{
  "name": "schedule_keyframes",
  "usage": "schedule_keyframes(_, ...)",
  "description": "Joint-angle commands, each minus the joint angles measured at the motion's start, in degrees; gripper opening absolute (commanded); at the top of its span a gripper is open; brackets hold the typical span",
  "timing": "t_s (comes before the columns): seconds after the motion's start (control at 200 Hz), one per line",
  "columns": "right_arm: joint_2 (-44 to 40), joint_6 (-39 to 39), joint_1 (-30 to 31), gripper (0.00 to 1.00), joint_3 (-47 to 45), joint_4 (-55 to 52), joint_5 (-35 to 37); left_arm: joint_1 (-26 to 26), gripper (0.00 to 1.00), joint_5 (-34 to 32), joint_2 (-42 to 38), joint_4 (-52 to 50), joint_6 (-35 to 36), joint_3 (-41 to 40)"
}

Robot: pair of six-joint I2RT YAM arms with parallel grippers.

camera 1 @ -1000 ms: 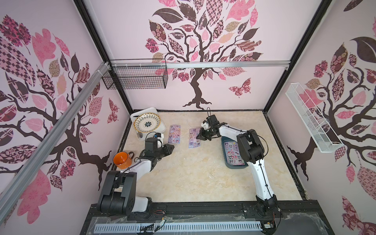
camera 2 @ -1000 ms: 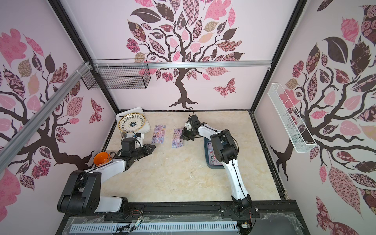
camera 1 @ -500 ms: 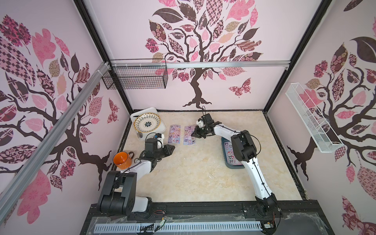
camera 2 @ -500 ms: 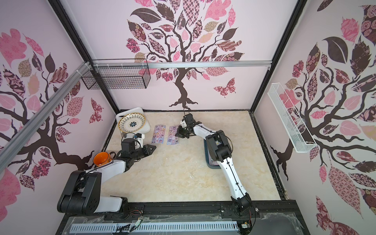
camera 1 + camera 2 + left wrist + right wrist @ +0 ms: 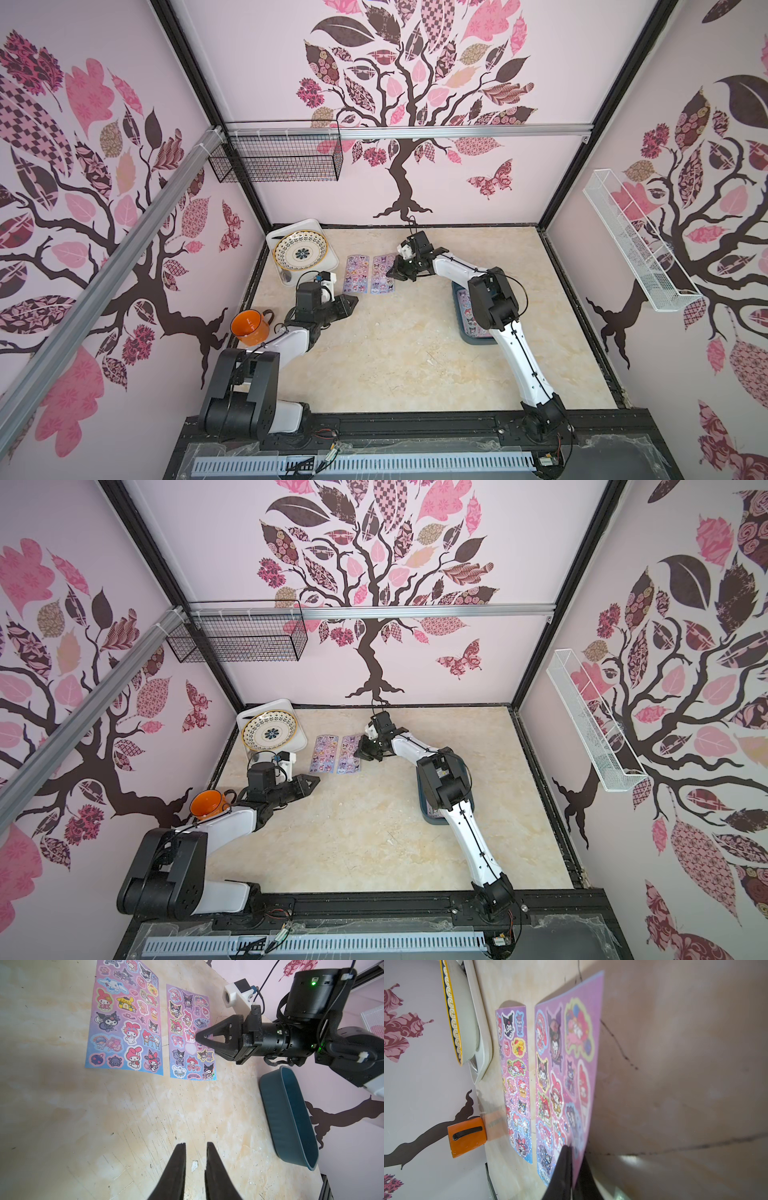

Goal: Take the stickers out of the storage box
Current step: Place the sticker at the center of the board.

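Right hand [image 5: 574,1151] clamps the thin lilac cartoon sticker sheet [image 5: 566,1064] just right of the other sheet; release once flat. Left hand [image 5: 195,1145] slightly apart, empty. Dark teal plastic storage box [image 5: 291,1115] holds more.

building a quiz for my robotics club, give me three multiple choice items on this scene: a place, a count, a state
1. Sticker sheets out on the table, outside the storage box? A. one B. two C. five
2. The orange mug stands: A. inside the box B. on a sheet C. on bare table, apart from both
3. The right pincer is: A. wide open B. shut on a sheet's edge C. shut on the mug
Answers: 1 B, two lie side by side in both top views. 2 C, it stands alone, far from them. 3 B, the right wrist view shows the edge pinched.
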Motion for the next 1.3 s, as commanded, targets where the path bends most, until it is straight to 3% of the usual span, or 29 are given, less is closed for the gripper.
schedule_keyframes(0.0,3.57,0.0,0.34,0.1,1.26,-2.88,1.29,0.24,0.23,0.82,0.65,1.52,0.49,-0.37)
schedule_keyframes(0.635,4.33,-0.76,0.61,0.21,2.25,-4.61,1.71,0.14,0.23,1.56,1.37,2.49,-0.05,-0.51)
schedule_keyframes(1.295,0.39,-3.64,-0.95,0.41,-0.76,-6.83,4.63,0.15,0.24,1.88,1.54,3.33,-0.28,-0.64)
